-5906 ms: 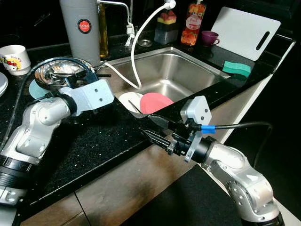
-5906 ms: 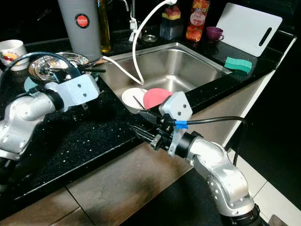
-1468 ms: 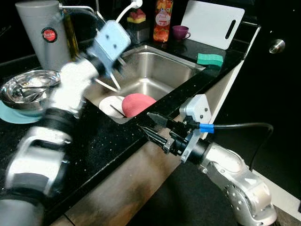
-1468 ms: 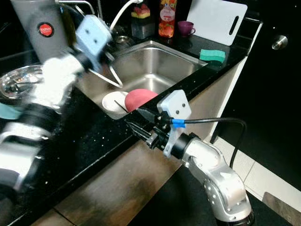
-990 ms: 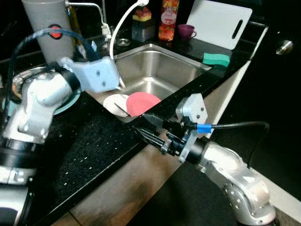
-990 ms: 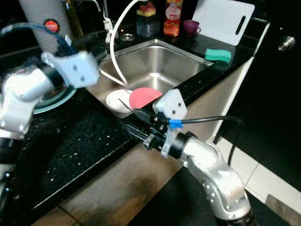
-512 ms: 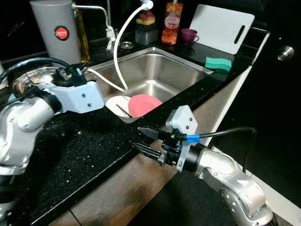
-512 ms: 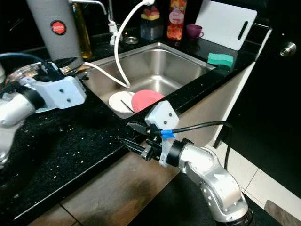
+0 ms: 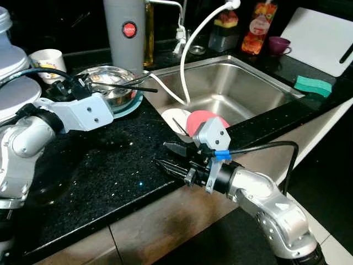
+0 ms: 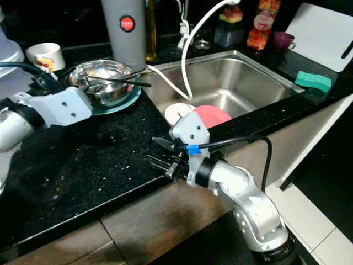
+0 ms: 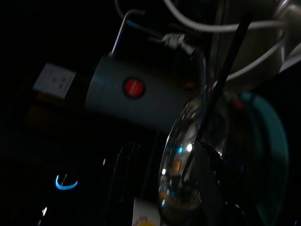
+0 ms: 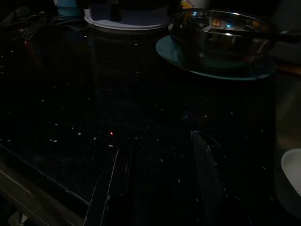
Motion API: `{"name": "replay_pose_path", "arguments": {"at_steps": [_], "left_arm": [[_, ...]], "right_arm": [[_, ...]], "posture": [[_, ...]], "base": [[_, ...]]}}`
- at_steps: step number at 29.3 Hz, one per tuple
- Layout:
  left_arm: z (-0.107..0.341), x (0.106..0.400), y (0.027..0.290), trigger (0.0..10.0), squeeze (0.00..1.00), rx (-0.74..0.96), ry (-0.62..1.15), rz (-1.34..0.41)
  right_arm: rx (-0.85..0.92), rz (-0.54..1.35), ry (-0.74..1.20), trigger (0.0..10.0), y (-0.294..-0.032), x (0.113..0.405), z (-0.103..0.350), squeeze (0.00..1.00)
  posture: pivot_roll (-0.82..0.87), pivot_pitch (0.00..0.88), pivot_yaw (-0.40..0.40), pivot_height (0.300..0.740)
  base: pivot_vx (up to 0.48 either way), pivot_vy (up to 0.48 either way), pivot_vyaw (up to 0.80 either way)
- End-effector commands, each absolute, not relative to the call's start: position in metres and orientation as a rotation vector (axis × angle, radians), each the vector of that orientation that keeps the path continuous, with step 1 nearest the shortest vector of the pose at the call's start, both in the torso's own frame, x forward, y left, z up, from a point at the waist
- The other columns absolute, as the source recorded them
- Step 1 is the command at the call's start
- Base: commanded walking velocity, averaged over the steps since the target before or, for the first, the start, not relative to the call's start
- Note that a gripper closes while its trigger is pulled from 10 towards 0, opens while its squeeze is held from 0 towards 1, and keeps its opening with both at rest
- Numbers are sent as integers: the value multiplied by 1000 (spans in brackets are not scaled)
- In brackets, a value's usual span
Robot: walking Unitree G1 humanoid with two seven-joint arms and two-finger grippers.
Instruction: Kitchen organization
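Observation:
A steel bowl [image 9: 113, 85] with dark chopsticks [image 9: 135, 86] across it sits on a teal plate [image 9: 129, 105] on the black counter, left of the sink [image 9: 242, 83]. My left gripper [image 9: 74, 87] hovers beside the bowl's left rim. Its wrist view has the open gripper [image 11: 164, 160] with the bowl [image 11: 188, 155] just ahead of the fingers. In the sink's near corner lie a pink plate [image 9: 203, 118] and a white bowl [image 9: 175, 117]. My right gripper [image 9: 168, 156] is open and empty, low over the counter's front edge [image 9: 138, 193].
A grey canister [image 9: 128, 33], an oil bottle and a white hose [image 9: 190, 49] stand behind the bowl. A mug [image 9: 47, 58] and stacked white dishes [image 9: 14, 88] are far left. Behind the sink stand a juice bottle [image 9: 259, 27] and purple cup [image 9: 278, 44], right of it a green sponge [image 9: 313, 85] and a cutting board [image 9: 328, 38].
The camera has turned left, so everything sits further right in the picture. My right gripper has come leftward over the counter's front edge. My left gripper stays by the steel bowl.

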State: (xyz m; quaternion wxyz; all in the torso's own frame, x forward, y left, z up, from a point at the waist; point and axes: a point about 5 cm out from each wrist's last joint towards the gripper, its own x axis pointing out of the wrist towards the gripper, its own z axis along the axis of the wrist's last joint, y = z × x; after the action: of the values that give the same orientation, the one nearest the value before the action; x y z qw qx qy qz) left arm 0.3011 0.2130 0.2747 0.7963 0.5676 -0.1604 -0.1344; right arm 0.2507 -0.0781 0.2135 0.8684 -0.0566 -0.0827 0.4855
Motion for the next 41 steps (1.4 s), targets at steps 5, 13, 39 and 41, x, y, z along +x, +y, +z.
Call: {"name": "replay_pose_path", "arguments": {"at_steps": [5,13,39,41], "left_arm": [[271,306,207,10000,0,1215,-362,-392],[275,318,200,10000,0,1244,-408,-467],[267,363,177,10000,0,1170,-398,-649],[268,366,178,10000,0,1173,-397,-635]], "right_arm": [[-130,997,-160,10000,-83,249,213,0],[-132,990,-144,10000,-88,243,214,0],[-106,978,-117,10000,-92,227,224,0],[-104,978,-119,10000,-92,226,225,0]], "posture": [[46,6,-42,740],[18,36,-43,740],[-66,107,-22,740],[-68,108,-22,740]], "base": [[0,0,0],[0,0,0],[0,0,0],[0,0,0]]}}
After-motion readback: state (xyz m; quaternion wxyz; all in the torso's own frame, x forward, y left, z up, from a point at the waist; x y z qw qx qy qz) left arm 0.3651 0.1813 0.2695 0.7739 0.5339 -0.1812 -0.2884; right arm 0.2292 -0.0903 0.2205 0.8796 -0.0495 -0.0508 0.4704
